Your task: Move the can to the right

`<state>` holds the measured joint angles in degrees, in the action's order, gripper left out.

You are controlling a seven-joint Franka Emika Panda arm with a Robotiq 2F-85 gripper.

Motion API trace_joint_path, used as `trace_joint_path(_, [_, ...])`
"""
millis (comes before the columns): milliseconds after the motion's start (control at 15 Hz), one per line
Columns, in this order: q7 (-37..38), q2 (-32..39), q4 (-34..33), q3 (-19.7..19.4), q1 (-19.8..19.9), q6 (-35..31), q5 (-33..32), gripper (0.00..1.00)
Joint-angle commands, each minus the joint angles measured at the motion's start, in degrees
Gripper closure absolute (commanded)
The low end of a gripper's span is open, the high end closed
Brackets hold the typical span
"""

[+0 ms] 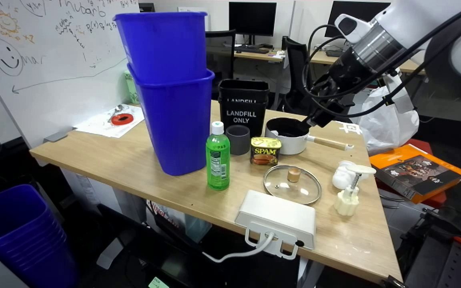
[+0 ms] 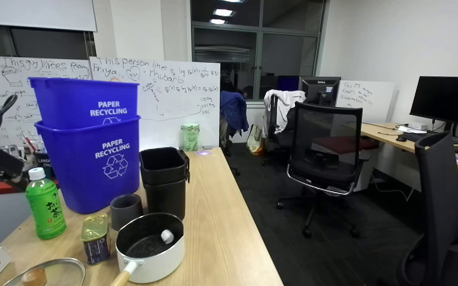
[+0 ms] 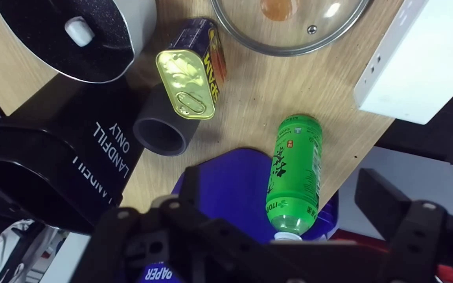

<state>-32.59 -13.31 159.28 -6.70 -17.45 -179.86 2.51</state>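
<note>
The can is a squat Spam tin with a gold top and a dark and yellow label. It stands upright on the table between the saucepan and the green bottle, in both exterior views [image 1: 265, 151] [image 2: 96, 240]. In the wrist view the can [image 3: 189, 74] is above and left of the fingers. My gripper [image 3: 285, 192] is open and empty, its two fingers wide apart. The green bottle shows between and beyond them, apart from them. The gripper is held above the tabletop in both exterior views [image 1: 312, 119] [image 2: 16, 174], away from the can.
A white saucepan [image 1: 292, 144], a dark grey cup [image 1: 238, 140] and a green bottle [image 1: 217, 160] stand near the can. A glass lid [image 1: 286, 190] and white box [image 1: 276, 216] lie in front. Tall blue bins [image 1: 174, 120] and black bins [image 1: 242, 108] stand behind.
</note>
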Motion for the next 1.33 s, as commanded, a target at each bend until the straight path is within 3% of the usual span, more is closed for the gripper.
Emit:
trace_joint_path(0, [-6.93, 1.51, 0.0, -2.92, -3.05, -3.21, -2.12, 0.0])
trace_joint_path(400, [-18.36, 6.36, 0.05, -13.05, -13.3, -12.5, -7.89, 0.0])
trace_joint_path(667, [-16.19, 11.79, 0.12, -21.06, -18.33, -19.24, -20.26, 0.0])
trace_joint_path(800, [-14.05, 15.65, 0.22, -22.95, -16.87, -23.5, -27.61, 0.0])
trace_joint_path(867, [-15.12, 11.72, -0.22, -23.4, -15.71, -18.79, -29.59, 0.0])
trace_joint_path(933, [-14.42, 12.77, -0.6, -24.06, -15.08, -19.23, -31.48, 0.0])
trace_joint_path(1000, [-14.57, 13.4, -0.46, -12.08, -4.93, -18.88, -28.18, 0.0])
trace_joint_path(1267, [-14.61, 12.75, -0.65, -12.77, -4.25, -18.68, -30.15, 0.0])
